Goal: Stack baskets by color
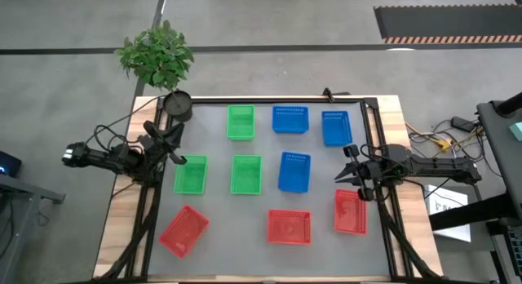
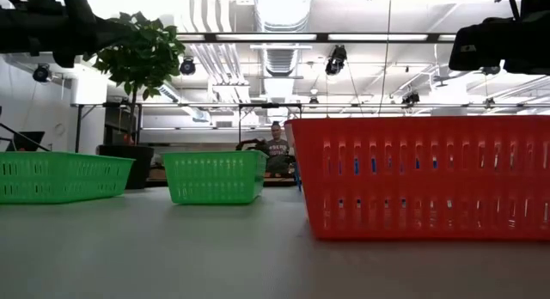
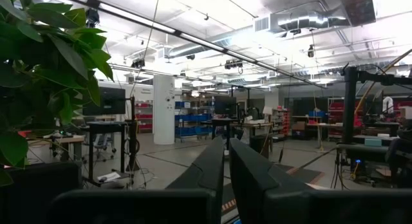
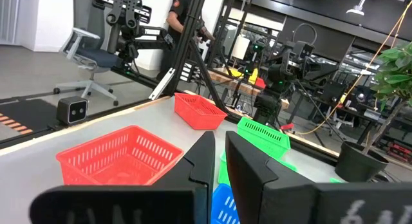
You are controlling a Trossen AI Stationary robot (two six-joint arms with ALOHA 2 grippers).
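Nine mesh baskets stand singly, bottoms down, on the grey table. The green ones are toward the left. The blue ones lie toward the far right. The red ones line the near side. My left gripper hovers at the left edge beside a green basket, shut and empty. My right gripper hovers at the right edge above the red basket, shut and empty.
A potted plant in a black pot stands at the table's far left corner, close to my left gripper. A black frame borders the table. A person sits in the room beyond the far edge.
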